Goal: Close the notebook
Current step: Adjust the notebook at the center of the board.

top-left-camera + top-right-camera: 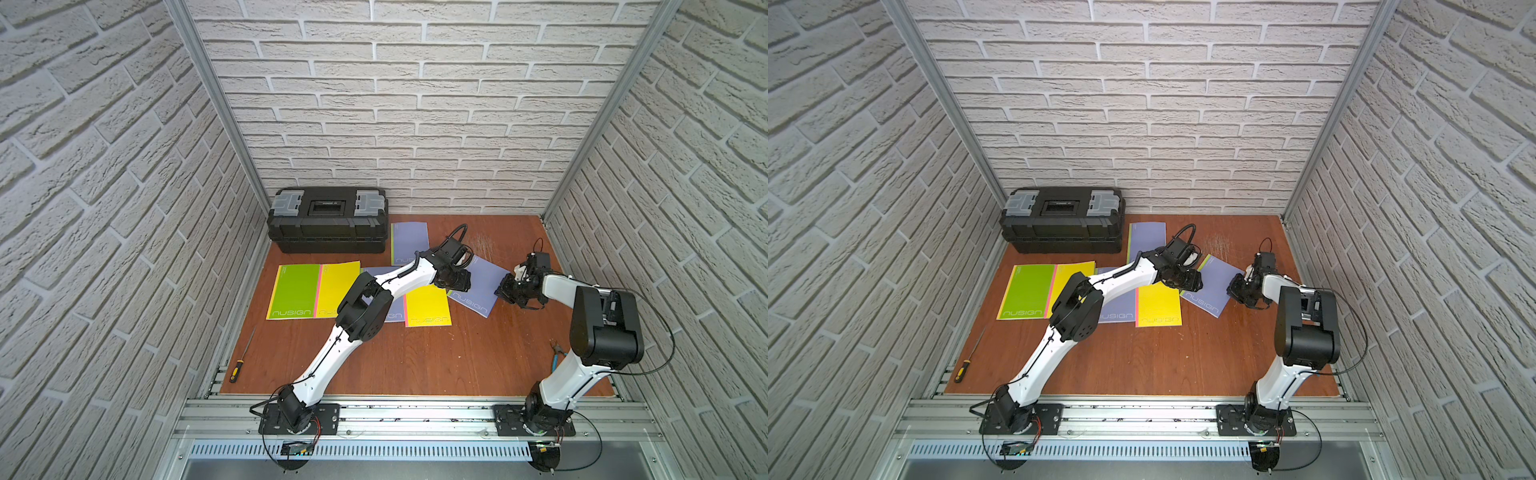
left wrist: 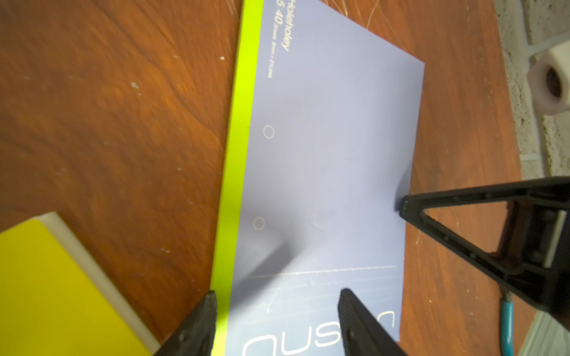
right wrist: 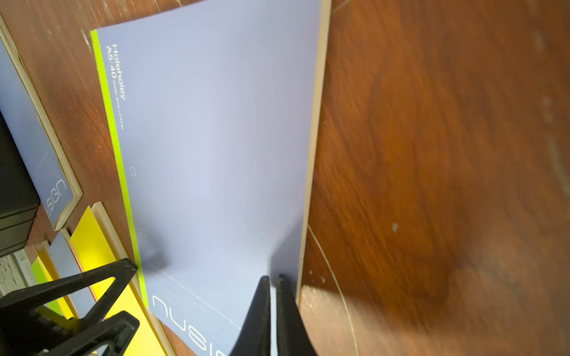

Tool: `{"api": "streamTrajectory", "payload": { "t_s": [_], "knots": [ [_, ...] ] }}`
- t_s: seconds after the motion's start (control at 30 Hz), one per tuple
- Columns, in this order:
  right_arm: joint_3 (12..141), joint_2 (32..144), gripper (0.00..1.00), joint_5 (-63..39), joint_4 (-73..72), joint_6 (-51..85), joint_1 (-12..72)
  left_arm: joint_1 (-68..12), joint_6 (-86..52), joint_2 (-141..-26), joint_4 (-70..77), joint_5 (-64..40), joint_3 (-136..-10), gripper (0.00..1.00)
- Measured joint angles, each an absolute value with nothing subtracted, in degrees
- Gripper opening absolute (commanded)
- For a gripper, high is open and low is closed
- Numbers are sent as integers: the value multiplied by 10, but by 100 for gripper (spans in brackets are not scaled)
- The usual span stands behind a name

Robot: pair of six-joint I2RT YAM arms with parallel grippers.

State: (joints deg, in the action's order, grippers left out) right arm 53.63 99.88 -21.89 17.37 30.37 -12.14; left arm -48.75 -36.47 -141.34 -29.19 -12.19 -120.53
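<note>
Both top views: notebook (image 1: 482, 286) closed, flat on table (image 1: 415, 361), left gripper (image 1: 461, 286) and right gripper (image 1: 502, 291) either side; screwdriver (image 1: 239, 365) shows only here.
Left wrist: left gripper (image 2: 277, 294) jaws wide, straddling lime spine (image 2: 234, 185).
Right wrist: right gripper (image 3: 273, 279) pinched tight, tips at page edge.

Reddish-brown wooden tabletop (image 1: 415, 361), pale scratches toward the back. In the back left corner, a black toolbox (image 1: 328, 220) with grey latches, lid shut. 6 notebooks flat on the wood, covers up:
- green notebook (image 1: 295, 291) and yellow notebook (image 1: 338, 286), touching side by side in front of the toolbox
- back purple notebook (image 1: 409, 243), just beside the toolbox's right end
- middle purple notebook (image 1: 1119, 307), with a 2nd yellow notebook (image 1: 428, 307) overlapping its right side
- angled purple notebook (image 1: 478, 291), green strip along the spine, just beside that yellow one

At the left edge, a screwdriver (image 1: 237, 365) with a black-and-yellow handle. Near the right edge, a blue-handled tool (image 1: 557, 353), partly hidden.
</note>
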Motion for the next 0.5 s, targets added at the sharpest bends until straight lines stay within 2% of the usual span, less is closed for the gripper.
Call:
{"api": "streamTrajectory", "payload": {
  "t_s": [0.5],
  "knots": [
    [542, 1001, 9, -218, 181, 296, -121, -486, -344, -1413, -321, -116, -1204, 57]
  ]
}}
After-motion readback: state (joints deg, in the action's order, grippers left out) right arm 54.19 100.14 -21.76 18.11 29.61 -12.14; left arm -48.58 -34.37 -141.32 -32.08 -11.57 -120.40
